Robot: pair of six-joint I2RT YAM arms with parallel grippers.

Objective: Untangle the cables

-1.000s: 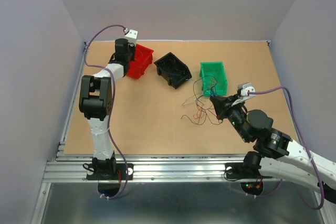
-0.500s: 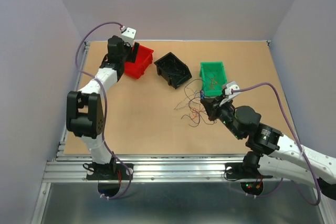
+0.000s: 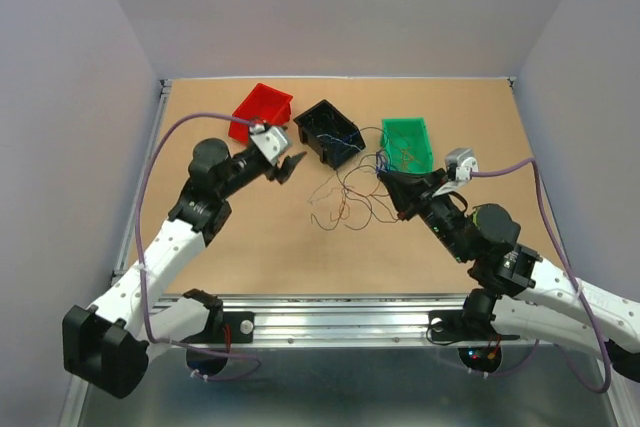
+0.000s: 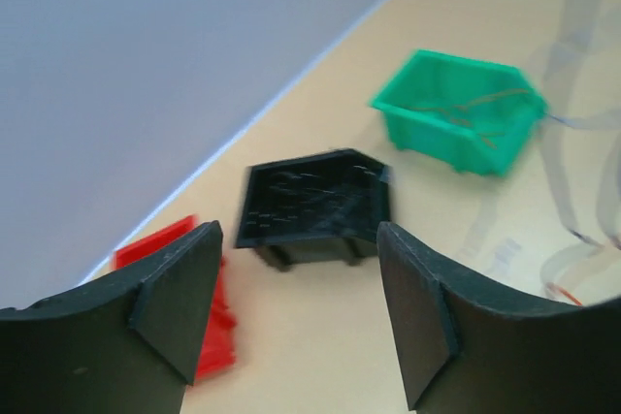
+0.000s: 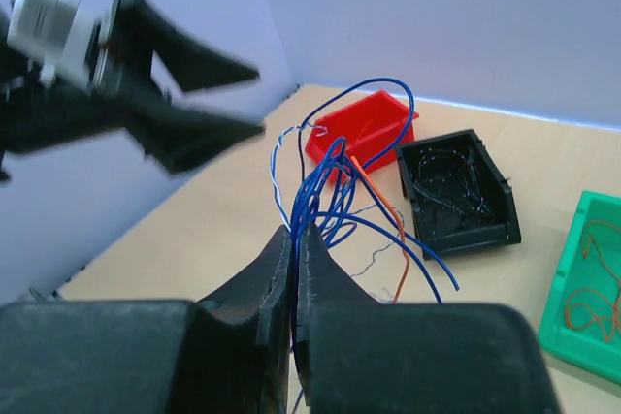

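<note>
The cables (image 3: 345, 197) are thin curly strands hanging from my right gripper between the two arms. My right gripper (image 3: 385, 179) is shut on a bundle of blue wires (image 5: 335, 181) with one orange strand, holding them above the table; its fingertips (image 5: 294, 237) pinch them tight. My left gripper (image 3: 290, 165) is open and empty, hovering left of the strands and pointing toward the black bin. In the left wrist view its fingers (image 4: 179, 288) stand wide apart with the black bin between them.
A red bin (image 3: 262, 107), a black bin (image 3: 330, 132) and a green bin (image 3: 406, 144) stand in a row at the back. The green bin holds some orange wire (image 4: 475, 104). Walls close the table on three sides.
My left arm swung up from the red bin to the table's middle, gripper open. My right gripper moved left and up with the wires, dragging the strands leftward.
</note>
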